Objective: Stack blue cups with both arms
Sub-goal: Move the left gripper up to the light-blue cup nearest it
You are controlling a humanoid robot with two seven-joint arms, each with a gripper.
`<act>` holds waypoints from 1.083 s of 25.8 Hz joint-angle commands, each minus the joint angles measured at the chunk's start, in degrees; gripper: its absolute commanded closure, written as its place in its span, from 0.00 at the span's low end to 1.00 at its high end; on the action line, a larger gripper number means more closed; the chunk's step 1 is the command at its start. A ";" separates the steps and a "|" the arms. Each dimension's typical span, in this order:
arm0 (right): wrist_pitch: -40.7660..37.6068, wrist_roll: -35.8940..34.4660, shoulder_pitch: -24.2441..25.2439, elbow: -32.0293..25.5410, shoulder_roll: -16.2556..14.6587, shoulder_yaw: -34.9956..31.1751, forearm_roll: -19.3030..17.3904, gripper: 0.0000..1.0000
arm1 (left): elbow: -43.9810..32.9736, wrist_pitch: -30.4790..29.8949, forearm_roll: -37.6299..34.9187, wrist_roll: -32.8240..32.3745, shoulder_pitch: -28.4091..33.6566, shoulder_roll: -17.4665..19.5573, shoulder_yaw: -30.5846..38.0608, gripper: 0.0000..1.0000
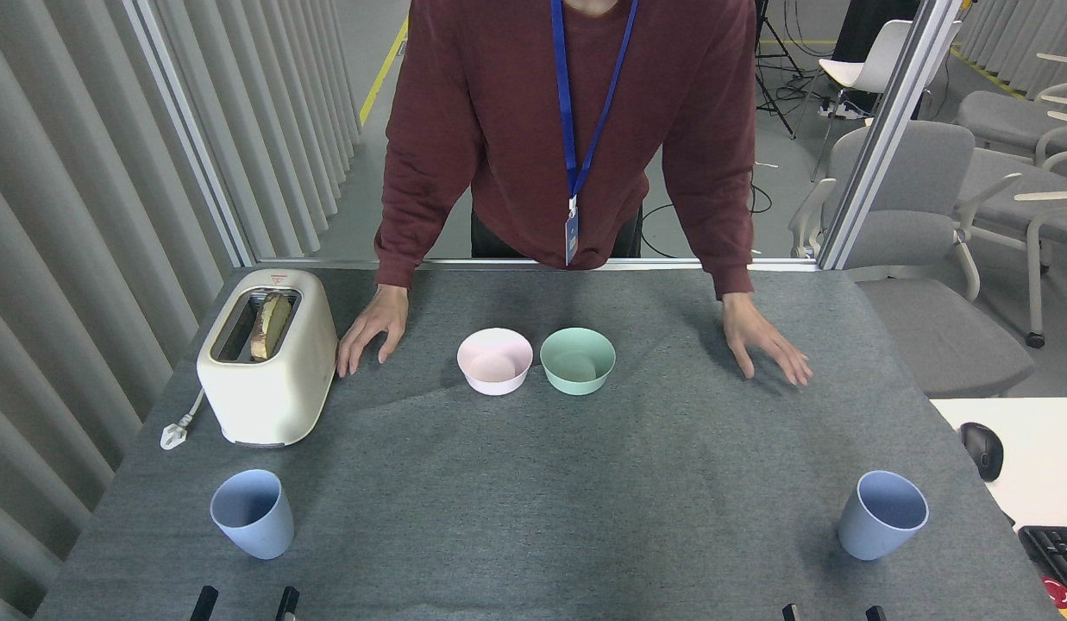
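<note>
Jaw state: the left gripper point(244, 603) shows only two black fingertips at the bottom edge of the head view, standing apart with a clear gap of bare cloth between them, so the jaws are spread and hold nothing. The right gripper point(833, 612) shows even less, two small dark tips at the bottom edge, also set apart with nothing between them.

Cup positions: the left blue cup point(253, 513) stands upright on the grey table point(533, 500) near its front left corner, just beyond the left gripper's tips and not touching them. The right blue cup point(882, 514) stands upright near the front right corner, beyond the right gripper and slightly to its right, also clear of it. The two cups are well apart, on opposite sides of the table, both with open mouths up.

Other items: a pink bowl point(495, 360) and a green bowl point(577, 360) sit side by side at mid-table, farther back, close to each other. A cream toaster point(268, 355) with bread in its slot stands at the left, behind the left cup; its plug point(175, 431) lies on the cloth beside it.

A person in a dark red sweater point(576, 129) stands at the far edge, with both hands flat on the table: one hand point(373, 332) next to the toaster, the other hand point(762, 345) to the right of the bowls.
</note>
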 commanded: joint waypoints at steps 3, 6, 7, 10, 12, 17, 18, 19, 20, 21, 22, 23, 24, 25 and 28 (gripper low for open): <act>0.01 0.01 0.07 0.00 0.07 -0.01 0.01 0.00 | 1.15 -0.06 0.25 0.10 -0.62 -0.41 -0.15 0.00; 0.01 0.01 0.07 0.00 0.16 -0.01 0.01 0.00 | 1.50 -0.06 0.08 0.19 -1.06 -0.58 0.03 0.00; 0.10 0.01 0.07 0.00 0.25 -0.01 0.01 0.00 | 1.50 -0.15 0.08 0.19 -1.06 -0.67 -0.06 0.00; 0.01 0.01 0.07 -0.09 0.34 -0.01 0.01 0.00 | 1.24 -0.41 0.08 0.36 -1.15 -0.76 -0.06 0.00; 0.01 0.01 0.07 -0.09 0.25 -0.01 0.01 0.00 | 0.98 -0.41 0.08 0.98 -1.15 -0.76 -0.06 0.00; 0.01 0.01 0.07 -0.09 0.16 -0.01 0.01 0.00 | 3.44 0.46 -0.80 0.72 -4.14 -0.58 0.03 0.00; 0.10 0.01 0.07 -0.18 0.25 -0.01 0.01 0.00 | 5.28 0.55 -0.80 0.54 -5.02 -0.58 0.03 0.00; 0.27 0.01 0.07 -0.09 0.25 -0.01 0.01 0.00 | 6.78 0.64 -0.80 0.54 -5.63 -0.58 0.11 0.00; 0.36 0.01 0.07 -0.09 0.25 -0.01 0.01 0.00 | 7.74 0.64 -0.89 0.54 -6.07 -0.41 0.11 0.00; 0.45 0.01 0.07 -0.09 0.34 -0.01 0.01 0.00 | 8.45 0.64 -0.89 0.54 -6.69 -0.32 0.11 0.00; 0.45 0.01 0.07 -0.09 0.34 -0.01 0.01 0.00 | 9.06 0.64 -0.89 0.54 -7.30 -0.15 0.11 0.00; 0.45 0.01 0.07 -0.09 0.34 -0.01 0.01 0.00 | 9.68 0.55 -0.89 0.54 -7.74 0.03 0.11 0.00; 0.45 0.01 0.07 -0.09 0.34 -0.01 0.01 0.00 | 10.11 0.55 -0.98 0.54 -8.01 0.03 0.11 0.00; 0.45 0.01 0.07 -0.09 0.34 -0.01 0.01 0.00 | 10.38 0.55 -0.98 0.54 -8.18 0.03 0.11 0.00; 0.45 0.01 0.07 -0.09 0.25 0.08 0.01 0.00 | 11.79 0.64 -0.98 0.54 -9.77 -0.23 0.11 0.00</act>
